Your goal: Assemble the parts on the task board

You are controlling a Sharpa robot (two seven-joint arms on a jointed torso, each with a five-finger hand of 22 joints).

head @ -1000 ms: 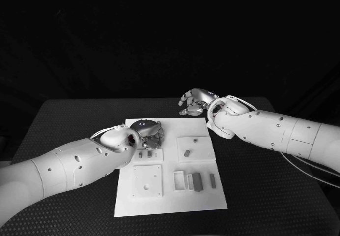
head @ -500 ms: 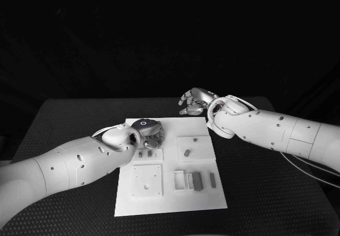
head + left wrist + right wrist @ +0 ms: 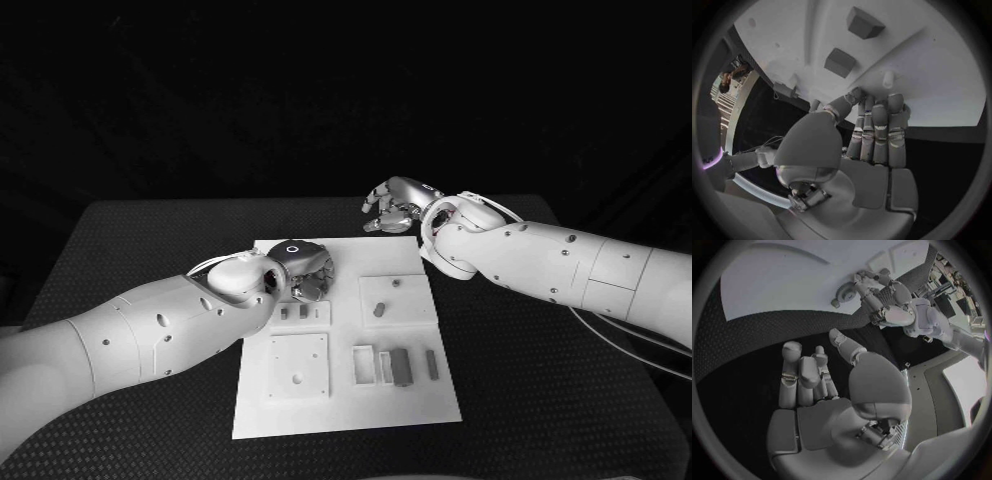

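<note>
Black tabletop (image 3: 144, 250) with the white task board (image 3: 353, 405) sitting in the middle, both arms hanging around its far end.

Left hand (image 3: 300, 270) is down at the board's far-left corner, fingers curled downward; can't tell if it's gripping anything, though the wrist view is showing the fingertips (image 3: 879, 102) right by a small pale peg (image 3: 888, 79). Right hand (image 3: 392, 207) is floating off the board past its far edge, fingers loose, holding nothing. Parts (image 3: 402, 369) are lying nearer the robot, long axes pointing away from it, so I'm guessing the left hand is the nearer one.
</note>
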